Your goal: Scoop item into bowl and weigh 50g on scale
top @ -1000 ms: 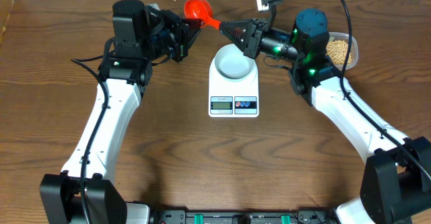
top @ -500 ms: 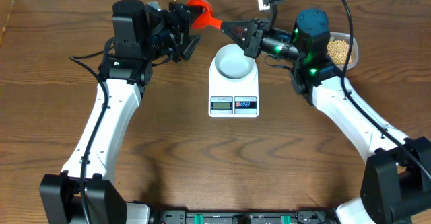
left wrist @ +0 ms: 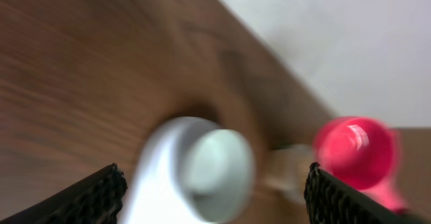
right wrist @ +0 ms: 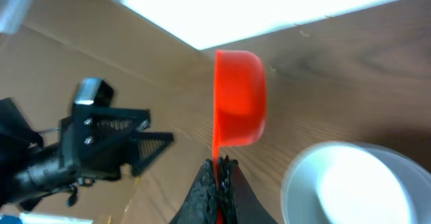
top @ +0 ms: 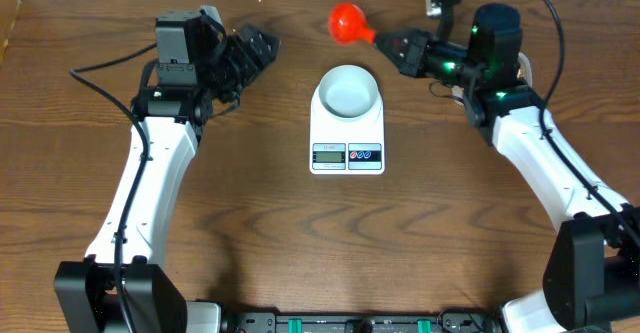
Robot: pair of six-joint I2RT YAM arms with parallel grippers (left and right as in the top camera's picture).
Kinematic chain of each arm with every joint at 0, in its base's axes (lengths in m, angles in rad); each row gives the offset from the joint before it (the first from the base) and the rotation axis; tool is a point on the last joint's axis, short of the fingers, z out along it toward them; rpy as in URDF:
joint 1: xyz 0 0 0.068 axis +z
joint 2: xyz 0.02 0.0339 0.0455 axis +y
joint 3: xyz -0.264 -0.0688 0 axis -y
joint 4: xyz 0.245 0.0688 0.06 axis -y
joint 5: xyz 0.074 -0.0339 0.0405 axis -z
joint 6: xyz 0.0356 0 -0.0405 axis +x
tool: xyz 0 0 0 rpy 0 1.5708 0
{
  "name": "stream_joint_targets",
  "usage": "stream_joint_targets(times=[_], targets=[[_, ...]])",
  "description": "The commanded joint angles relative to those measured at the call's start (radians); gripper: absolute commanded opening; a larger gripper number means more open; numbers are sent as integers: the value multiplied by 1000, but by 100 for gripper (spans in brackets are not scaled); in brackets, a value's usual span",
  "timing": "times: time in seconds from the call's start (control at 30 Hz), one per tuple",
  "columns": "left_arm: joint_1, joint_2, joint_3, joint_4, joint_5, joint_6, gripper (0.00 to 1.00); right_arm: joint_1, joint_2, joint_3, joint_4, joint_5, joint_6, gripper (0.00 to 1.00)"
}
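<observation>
A red scoop (top: 347,20) hangs over the far side of the table, its thin handle pinched in my shut right gripper (top: 395,45). In the right wrist view the scoop (right wrist: 239,96) sticks up from the closed gripper (right wrist: 219,171). The white bowl (top: 348,88) stands on the white scale (top: 347,155) at mid-table, directly below the scoop. My left gripper (top: 255,51) is open and holds nothing, left of the bowl. Its blurred view shows its fingers (left wrist: 94,197) wide apart, with the bowl (left wrist: 215,167) and the scoop (left wrist: 353,150) beyond. The item is hidden.
The right arm (top: 540,143) covers part of the table's right side. A white wall edge (right wrist: 283,9) runs close behind the scoop. The left arm (top: 150,173) lies along the table's left side.
The left gripper has opened, released the scoop and drawn back to the left. The right gripper, shut on the handle, has carried the scoop right.
</observation>
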Motion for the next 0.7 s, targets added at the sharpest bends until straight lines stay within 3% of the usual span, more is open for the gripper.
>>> stream_joint_targets(times=[0.0,0.27,0.5,0.57,0.67], targets=[[0,3,16,-56,-164,309,87,-36,-67,22,-89,26,-105,2],[-30,-10,17,-141,-173,452,86,-95,-248,42,-436,233,-239,1],[-194,-42,17,-218,-218,479,75,-182,-337,42,-653,289,-306,1],[-248,-42,16,-252,-217,443,68,-214,-345,42,-700,289,-312,1],[-334,-41,13,-307,-217,369,38,-257,-347,42,-758,289,-335,1]])
